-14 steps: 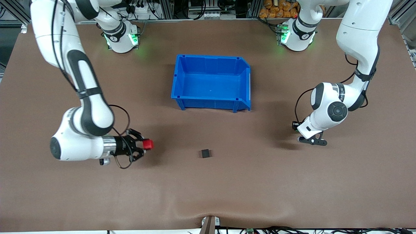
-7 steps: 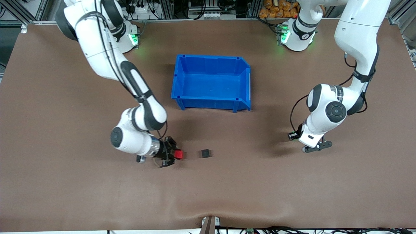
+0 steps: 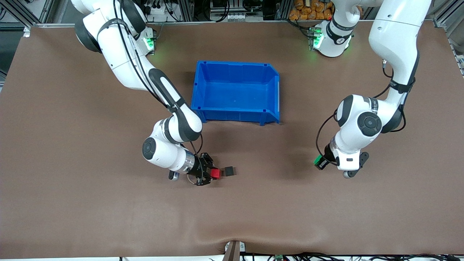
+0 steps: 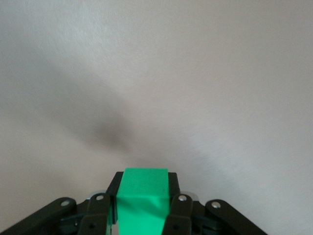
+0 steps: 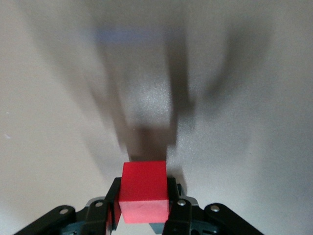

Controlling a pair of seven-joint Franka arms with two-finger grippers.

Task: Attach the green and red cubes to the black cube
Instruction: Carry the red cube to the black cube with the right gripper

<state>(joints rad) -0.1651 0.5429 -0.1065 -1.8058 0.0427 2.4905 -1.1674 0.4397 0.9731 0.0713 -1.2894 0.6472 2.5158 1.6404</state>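
Note:
A small black cube (image 3: pixel 229 170) sits on the brown table, nearer to the front camera than the blue bin. My right gripper (image 3: pixel 212 173) is shut on a red cube (image 3: pixel 216 173) and holds it right beside the black cube, on the side toward the right arm's end; I cannot tell if they touch. In the right wrist view the red cube (image 5: pixel 144 191) is between the fingers, with a blurred dark shape just past it. My left gripper (image 3: pixel 320 161) is shut on a green cube (image 3: pixel 318 160), held above the table toward the left arm's end. The green cube (image 4: pixel 142 200) fills the left wrist's jaws.
An empty blue bin (image 3: pixel 236 92) stands at the table's middle, farther from the front camera than the black cube. Bare brown table lies between the black cube and the left gripper.
My right gripper has carried the red cube across the table up to the black cube. My left arm has swung and risen, so the green cube now shows in the front view.

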